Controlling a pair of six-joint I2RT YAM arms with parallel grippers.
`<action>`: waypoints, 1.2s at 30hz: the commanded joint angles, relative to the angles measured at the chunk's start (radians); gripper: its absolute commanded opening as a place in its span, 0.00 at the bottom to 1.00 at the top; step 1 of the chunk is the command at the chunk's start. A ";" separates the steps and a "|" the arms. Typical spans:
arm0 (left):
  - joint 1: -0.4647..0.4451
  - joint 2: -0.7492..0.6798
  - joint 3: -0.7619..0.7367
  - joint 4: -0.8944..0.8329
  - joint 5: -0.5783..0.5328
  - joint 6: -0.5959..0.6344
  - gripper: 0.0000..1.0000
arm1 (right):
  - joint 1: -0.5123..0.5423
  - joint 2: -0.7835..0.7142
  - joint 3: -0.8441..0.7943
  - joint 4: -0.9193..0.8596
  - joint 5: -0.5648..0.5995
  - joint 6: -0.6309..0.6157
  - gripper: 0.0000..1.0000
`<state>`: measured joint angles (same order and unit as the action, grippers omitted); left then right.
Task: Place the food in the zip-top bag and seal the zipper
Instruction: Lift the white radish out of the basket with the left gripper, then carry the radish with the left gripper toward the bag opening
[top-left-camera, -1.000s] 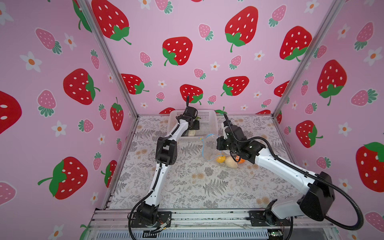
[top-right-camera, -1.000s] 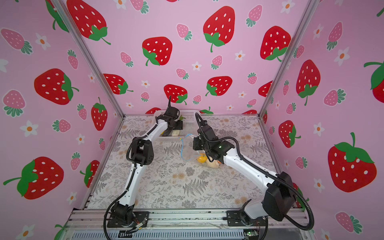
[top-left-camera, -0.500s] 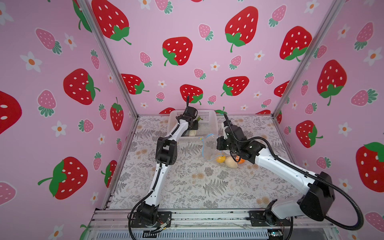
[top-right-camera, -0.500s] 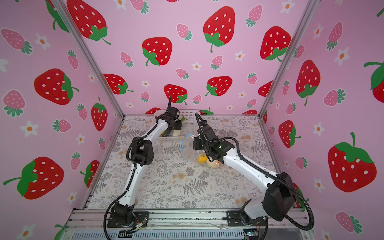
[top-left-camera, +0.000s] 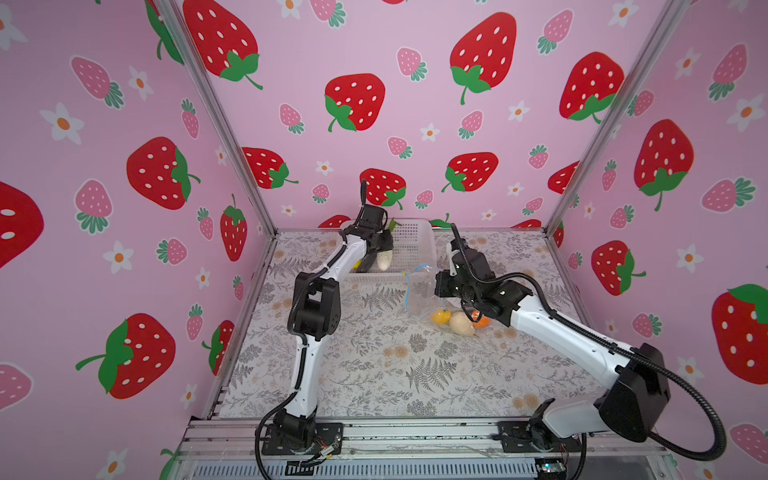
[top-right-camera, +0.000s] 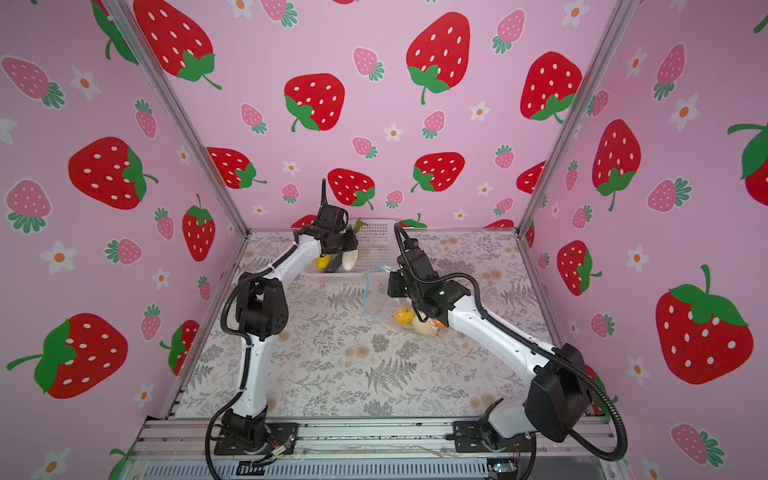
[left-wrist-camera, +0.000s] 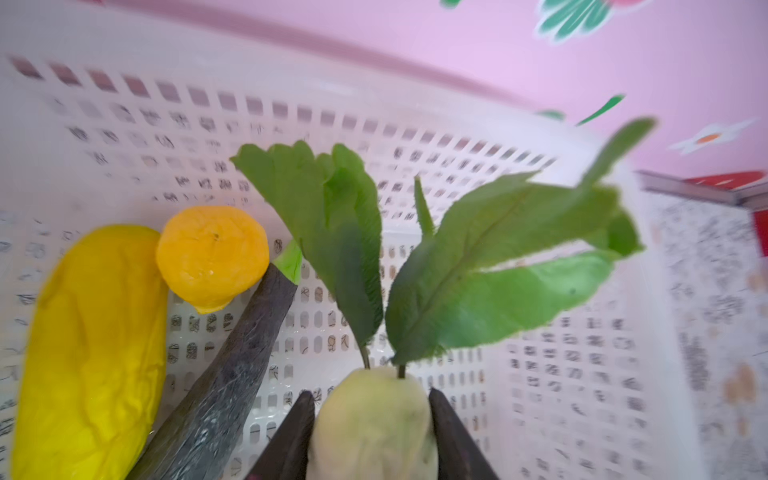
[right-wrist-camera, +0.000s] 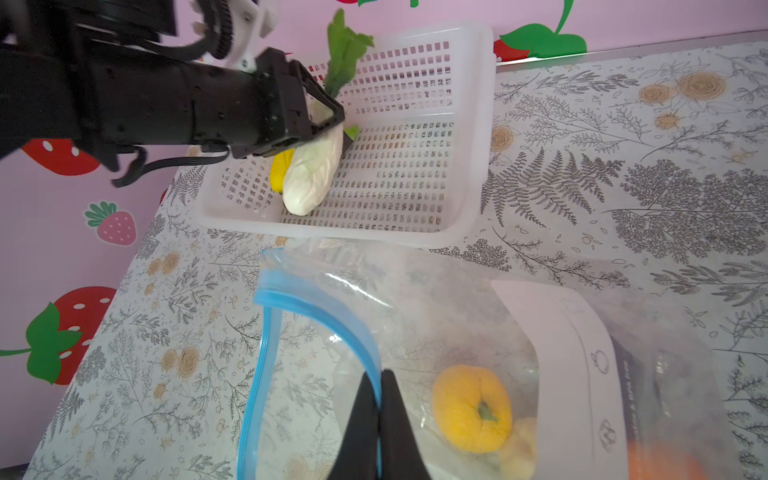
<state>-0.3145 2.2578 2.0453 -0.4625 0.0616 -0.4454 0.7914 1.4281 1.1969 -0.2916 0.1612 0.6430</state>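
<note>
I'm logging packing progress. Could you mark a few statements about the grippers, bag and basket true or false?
1. The left gripper grips the radish. True.
2. The radish is inside the bag. False: it is at the basket, outside the bag.
3. The right gripper is shut on the zipper. True.
4. The bag is empty. False: a yellow fruit and other food lie inside.
5. The basket holds only the radish. False: a dark piece and an orange lie there too.
</note>
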 joint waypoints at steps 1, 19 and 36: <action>0.002 -0.130 -0.128 0.172 -0.010 -0.087 0.35 | -0.006 0.012 -0.004 0.009 0.035 0.058 0.00; -0.248 -0.732 -0.743 0.565 -0.487 -0.181 0.29 | -0.023 0.151 0.203 -0.125 0.076 0.314 0.00; -0.374 -0.728 -0.876 0.814 -0.668 -0.165 0.28 | -0.032 0.140 0.254 -0.119 -0.111 0.455 0.00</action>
<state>-0.6777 1.5169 1.1824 0.2527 -0.5442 -0.5987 0.7635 1.6020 1.4372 -0.4126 0.0902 1.0443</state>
